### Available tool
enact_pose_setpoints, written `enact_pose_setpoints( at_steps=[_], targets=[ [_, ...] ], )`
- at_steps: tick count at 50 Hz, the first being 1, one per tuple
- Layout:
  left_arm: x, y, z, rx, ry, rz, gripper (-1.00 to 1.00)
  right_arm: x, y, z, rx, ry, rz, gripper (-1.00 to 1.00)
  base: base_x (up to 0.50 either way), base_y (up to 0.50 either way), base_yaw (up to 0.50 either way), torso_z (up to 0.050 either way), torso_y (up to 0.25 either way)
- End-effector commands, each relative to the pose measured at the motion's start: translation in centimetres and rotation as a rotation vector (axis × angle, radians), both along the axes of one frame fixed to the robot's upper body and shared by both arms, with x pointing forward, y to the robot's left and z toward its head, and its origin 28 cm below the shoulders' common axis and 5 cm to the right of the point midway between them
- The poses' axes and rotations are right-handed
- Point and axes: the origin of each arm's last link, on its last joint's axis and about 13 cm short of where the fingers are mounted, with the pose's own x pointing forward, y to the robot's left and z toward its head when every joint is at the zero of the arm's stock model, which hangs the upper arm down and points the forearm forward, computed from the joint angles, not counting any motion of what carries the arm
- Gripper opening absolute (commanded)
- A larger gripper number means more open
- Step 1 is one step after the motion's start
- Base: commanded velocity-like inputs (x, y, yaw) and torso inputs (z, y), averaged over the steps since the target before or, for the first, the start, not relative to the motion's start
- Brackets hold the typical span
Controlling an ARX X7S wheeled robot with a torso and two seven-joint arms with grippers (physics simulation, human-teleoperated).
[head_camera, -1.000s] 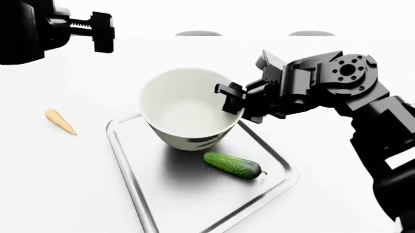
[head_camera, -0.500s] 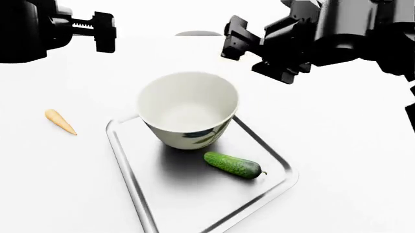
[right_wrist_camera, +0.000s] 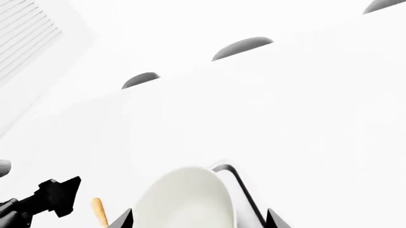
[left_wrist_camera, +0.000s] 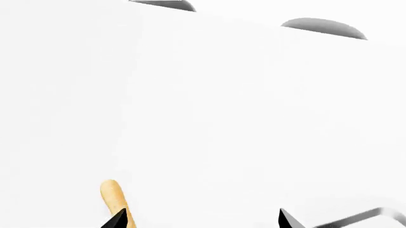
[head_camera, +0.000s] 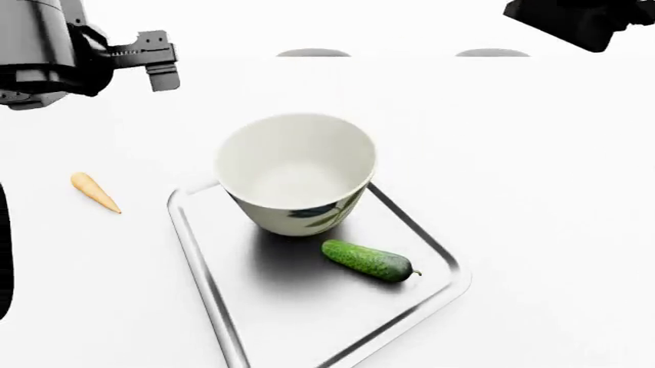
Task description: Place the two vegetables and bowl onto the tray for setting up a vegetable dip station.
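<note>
The cream-white bowl [head_camera: 297, 170] stands upright on the far part of the silver tray [head_camera: 215, 307], its leaf pattern showing low on the near side. On the tray just in front of the bowl lies the dark-green cucumber [head_camera: 366, 261]. The orange carrot [head_camera: 94, 192] lies on the white table, left of the tray. My left gripper [head_camera: 156, 60] hovers high at the far left, open and empty; its wrist view shows the carrot [left_wrist_camera: 112, 197] beside one fingertip [left_wrist_camera: 118, 220]. My right gripper [right_wrist_camera: 199, 223] is open, high above the bowl [right_wrist_camera: 187, 199]; only part of it shows in the head view.
Two grey half-round shapes [head_camera: 312, 53] [head_camera: 492, 53] sit at the table's far edge. A slatted white panel [right_wrist_camera: 25, 33] shows beyond the table in the right wrist view. The tray's rim [right_wrist_camera: 240, 187] runs beside the bowl, with the carrot [right_wrist_camera: 98, 211] on its other side.
My right gripper has left the bowl's rim and risen away to the upper right. The bowl stays on the tray. The left arm has shifted slightly.
</note>
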Motion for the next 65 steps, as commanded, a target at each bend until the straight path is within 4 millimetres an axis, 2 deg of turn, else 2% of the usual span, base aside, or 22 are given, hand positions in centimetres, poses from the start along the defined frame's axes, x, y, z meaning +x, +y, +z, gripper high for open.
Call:
enact_pose_setpoints(
  at_steps=[1,4,6,9,11,13,14,16,21,24,50,55,56,57,60,65],
  targets=[
    [2.0,-2.1,-1.0,-0.115,0.106,0.020,1.00,-1.4,-1.5,0.0,-0.001,-0.031,-0.064,1.00,0.00,0.00,0.00,0.000,0.000],
    [2.6,-2.5,-1.9,-0.052,0.146,0.067,1.00,-1.2,-1.5,-0.3,0.003,-0.032,-0.062,1.00,0.00,0.00,0.00,0.000,0.000],
    [2.6,-2.7,-2.5,-0.018,0.179,0.037,1.00,-1.1,-1.6,-0.5,0.011,-0.035,-0.060,1.00,0.00,0.00,0.00,0.000,0.000],
    [3.1,-2.4,-3.1,-0.111,0.154,0.135,1.00,-0.7,-1.8,-1.2,0.020,-0.031,-0.051,1.00,0.00,0.00,0.00,0.000,0.000],
    [3.2,-2.2,-3.2,-0.138,0.137,0.161,1.00,-0.4,-1.9,-1.6,0.028,-0.027,-0.056,1.00,0.00,0.00,0.00,0.000,0.000],
    [3.3,-2.3,-3.2,-0.070,0.164,0.216,1.00,-0.3,-2.0,-1.9,0.033,-0.024,-0.056,1.00,0.00,0.00,0.00,0.000,0.000],
    [3.4,-2.5,-3.1,-0.117,0.169,0.189,1.00,-0.2,-2.1,-1.9,0.036,-0.024,-0.058,1.00,0.00,0.00,0.00,0.000,0.000],
    [3.6,-2.5,-2.9,-0.012,0.204,0.261,1.00,-0.1,-2.2,-2.1,0.043,-0.022,-0.062,1.00,0.00,0.00,0.00,0.000,0.000],
    [4.0,-2.7,-3.0,-0.036,0.225,0.247,1.00,0.1,-2.5,-2.8,0.051,-0.013,-0.071,1.00,0.00,0.00,0.00,0.000,0.000],
    [4.0,-3.0,-3.2,0.008,0.229,0.237,1.00,0.2,-2.5,-3.2,0.052,-0.010,-0.069,1.00,0.00,0.00,0.00,0.000,0.000],
    [4.9,-2.0,-3.1,-0.140,0.081,0.531,1.00,1.6,-3.4,-6.0,0.096,0.027,-0.079,1.00,0.00,0.00,0.00,0.000,0.000],
    [6.2,-2.3,-4.2,-0.137,0.013,0.563,1.00,2.0,-3.6,-6.7,0.096,0.039,-0.078,1.00,0.00,0.00,0.00,0.000,0.000],
    [6.5,-2.3,-4.6,-0.127,0.050,0.560,1.00,2.0,-3.6,-6.8,0.097,0.042,-0.077,1.00,0.00,0.00,0.00,0.000,0.000],
    [7.0,-2.3,-5.0,-0.179,0.025,0.579,1.00,2.1,-3.7,-7.0,0.096,0.045,-0.081,1.00,0.00,0.00,0.00,0.000,0.000],
    [8.0,-2.5,-6.0,-0.140,0.017,0.582,1.00,2.5,-4.1,-7.6,0.097,0.054,-0.088,1.00,0.00,0.00,0.00,0.000,0.000],
    [8.4,-2.8,-6.8,-0.144,0.008,0.566,1.00,2.9,-4.7,-8.7,0.102,0.074,-0.102,1.00,0.00,0.00,0.00,0.000,0.000]
  ],
)
